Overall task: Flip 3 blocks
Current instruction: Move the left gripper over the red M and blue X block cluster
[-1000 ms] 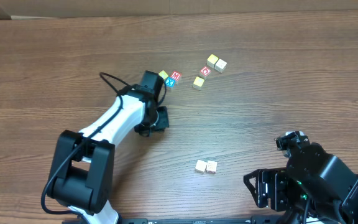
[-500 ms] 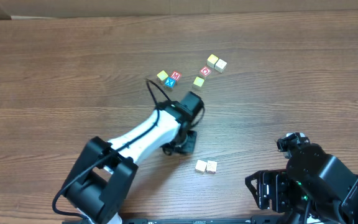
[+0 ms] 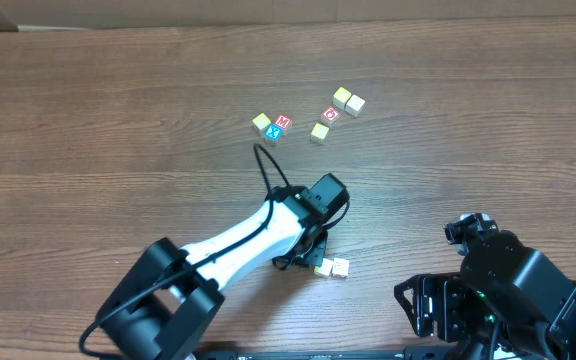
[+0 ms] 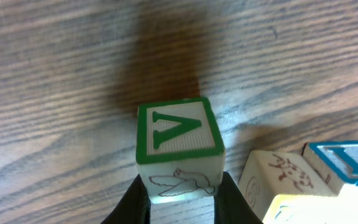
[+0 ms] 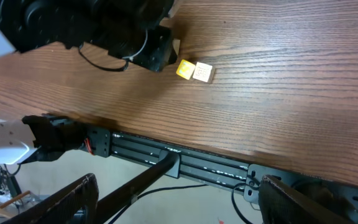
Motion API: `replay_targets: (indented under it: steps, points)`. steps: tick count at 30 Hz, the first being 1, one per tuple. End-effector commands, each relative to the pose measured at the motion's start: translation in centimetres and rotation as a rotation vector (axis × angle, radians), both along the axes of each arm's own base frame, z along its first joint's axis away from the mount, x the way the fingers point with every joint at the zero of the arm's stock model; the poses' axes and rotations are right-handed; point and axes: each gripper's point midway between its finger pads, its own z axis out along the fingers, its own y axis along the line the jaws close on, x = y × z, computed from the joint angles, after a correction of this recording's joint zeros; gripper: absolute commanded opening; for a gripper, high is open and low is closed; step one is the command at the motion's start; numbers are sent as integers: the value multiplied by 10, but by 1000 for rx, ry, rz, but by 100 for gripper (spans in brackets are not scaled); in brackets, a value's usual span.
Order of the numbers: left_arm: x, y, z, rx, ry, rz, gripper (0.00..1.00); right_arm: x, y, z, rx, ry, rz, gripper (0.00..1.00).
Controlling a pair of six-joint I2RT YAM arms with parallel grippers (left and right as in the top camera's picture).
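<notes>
1. The left end effector (image 4: 182, 200) is pinched on the green "V" block (image 4: 178, 140), gripped low on two sides.
2. It has been swung down across the counter (image 3: 88, 120) to the near pair (image 3: 333, 267), and the block is now held just beside a cream block (image 4: 278, 177).
3. A turned set-down is judged imminent.
4. The right end effector (image 5: 191, 199) is spread wide, holding nothing.

Brown wood-grain counter (image 3: 88, 150). On the far side, a loose scatter of blocks (image 3: 319, 132) in yellow, blue and cream, with a red "M" cube (image 3: 283, 121) and a red "O" cube (image 3: 331, 114) among them. Nearer, right of centre, a touching pair (image 3: 339, 267), yellow beside cream.
</notes>
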Motion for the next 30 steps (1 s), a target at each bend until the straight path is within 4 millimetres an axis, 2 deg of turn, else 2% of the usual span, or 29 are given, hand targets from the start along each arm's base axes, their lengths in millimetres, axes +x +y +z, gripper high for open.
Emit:
replay_targets:
  steps: [1, 6, 11, 12, 15, 16, 20, 25, 30]
  points:
    - [-32, 17, -27, 21, 84, 38, 4, -1, 1, 5, 16, -9, 11, 83]
    - [-41, 9, -18, -73, 73, 13, 4, -1, 2, 5, 16, -10, 10, 83]
    - [-33, 5, 7, -123, -12, -5, 5, 0, 3, 6, 23, -11, 7, 84]
    - [-31, 6, 12, -129, -31, -4, 9, 0, 4, 6, 27, -10, 9, 83]
    - [-23, 7, 24, -146, -86, 5, 36, -1, 5, 7, 36, -7, 14, 84]
    - [-20, 8, 28, -153, -99, 11, 42, -1, 6, 7, 37, -8, 14, 86]
    - [-9, 11, 36, -179, -133, 42, 44, 7, 2, 7, 30, -23, -56, 87]
    - [17, 20, 43, -206, -180, 98, 49, 13, 6, 3, 29, -23, -79, 87]
    - [70, 23, 68, -278, -309, 107, 53, 15, 10, 1, 30, -19, -76, 88]
